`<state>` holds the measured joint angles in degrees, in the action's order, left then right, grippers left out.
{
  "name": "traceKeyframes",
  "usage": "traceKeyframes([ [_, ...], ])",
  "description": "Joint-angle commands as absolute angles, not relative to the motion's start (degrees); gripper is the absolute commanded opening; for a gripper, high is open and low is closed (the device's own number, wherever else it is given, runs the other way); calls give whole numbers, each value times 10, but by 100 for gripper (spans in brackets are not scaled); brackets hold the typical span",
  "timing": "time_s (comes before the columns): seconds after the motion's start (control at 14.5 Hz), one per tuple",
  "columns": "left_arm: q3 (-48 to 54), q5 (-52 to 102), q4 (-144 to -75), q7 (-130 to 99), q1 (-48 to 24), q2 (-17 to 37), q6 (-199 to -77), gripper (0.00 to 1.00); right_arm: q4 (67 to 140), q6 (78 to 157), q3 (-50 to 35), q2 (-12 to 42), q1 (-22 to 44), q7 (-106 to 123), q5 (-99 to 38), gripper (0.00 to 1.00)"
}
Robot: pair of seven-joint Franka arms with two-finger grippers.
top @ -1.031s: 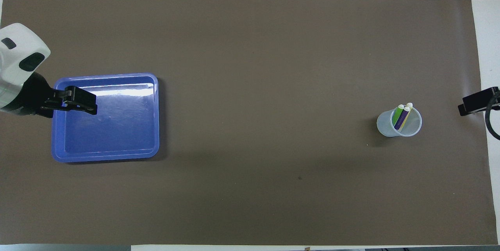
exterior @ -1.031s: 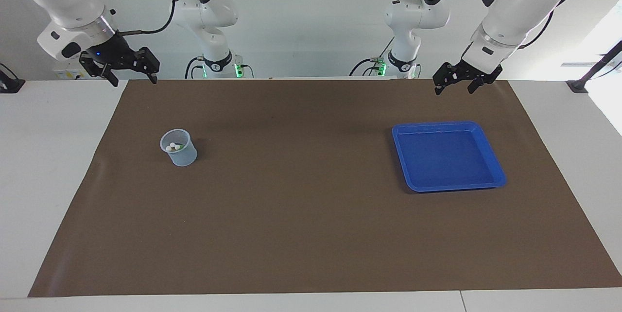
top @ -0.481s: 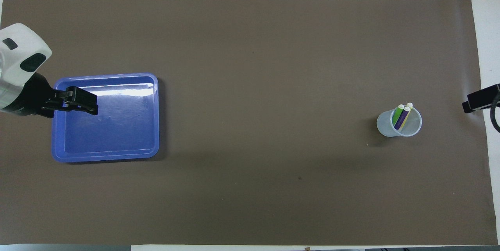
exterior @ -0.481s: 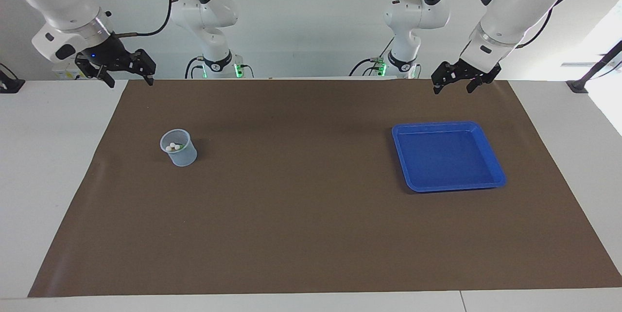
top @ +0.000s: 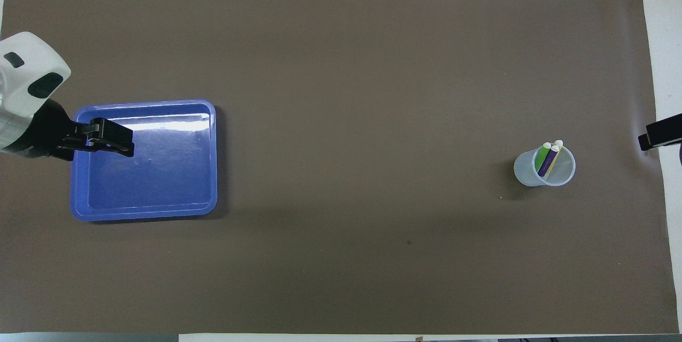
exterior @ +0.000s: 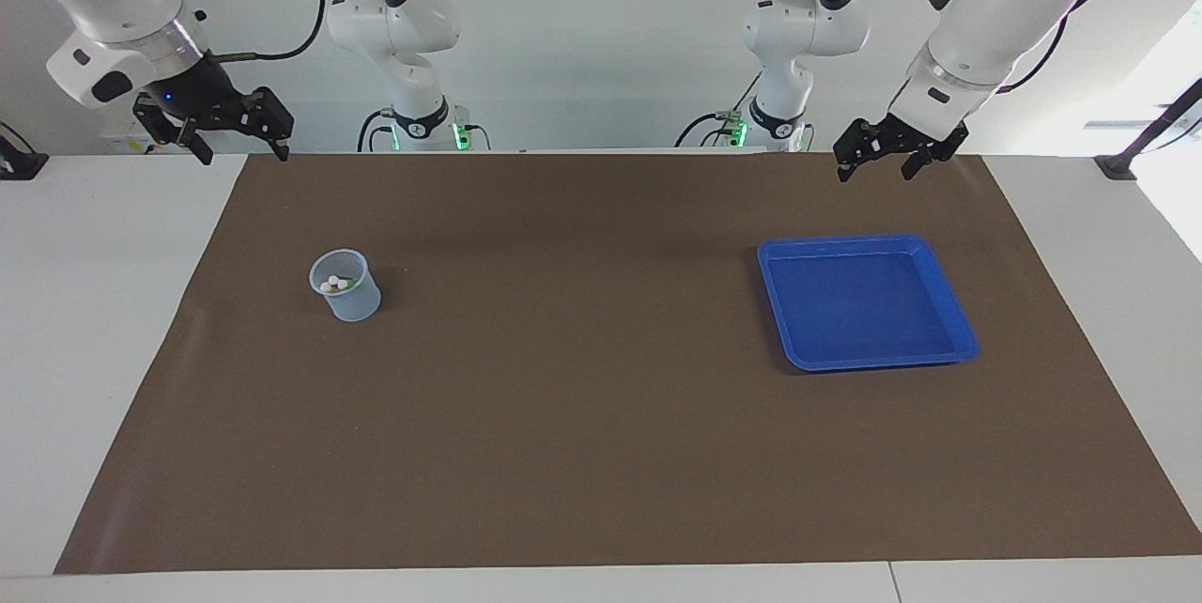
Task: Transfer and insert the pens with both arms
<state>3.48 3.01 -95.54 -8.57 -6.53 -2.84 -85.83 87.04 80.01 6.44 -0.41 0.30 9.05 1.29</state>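
The three pens stand together in a clear plastic cup (exterior: 352, 302) toward the right arm's end of the table. In the overhead view the green pen (top: 542, 157), purple pen (top: 546, 165) and yellow pen (top: 554, 157) lean in the cup (top: 526, 171), pale ends up. Their pale ends (exterior: 331, 284) show in the facing view. My right gripper (exterior: 244, 158) is open and empty, raised over the mat's edge near the robots; only its tip (top: 659, 136) shows overhead. My left gripper (exterior: 875, 177) is open and empty, raised over the blue tray's end (top: 128, 142).
An empty blue tray (exterior: 864, 242) lies on the brown mat (exterior: 582, 415) toward the left arm's end; it also shows in the overhead view (top: 144, 103). A thin black bracket (exterior: 1141, 147) stands at the table's corner near the left arm.
My right gripper has hardly moved. My left gripper has hardly moved. The pens and cup are still.
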Motion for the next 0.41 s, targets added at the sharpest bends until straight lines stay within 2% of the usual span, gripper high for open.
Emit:
traceKeyframes([
  [0.0,32,20,-962,-86,-72,-37,-861,100,869,805,65,-6,4,81,15,100],
  [0.34,30,20,-962,-84,-66,-37,-862,100,869,806,63,-6,4,81,15,100],
])
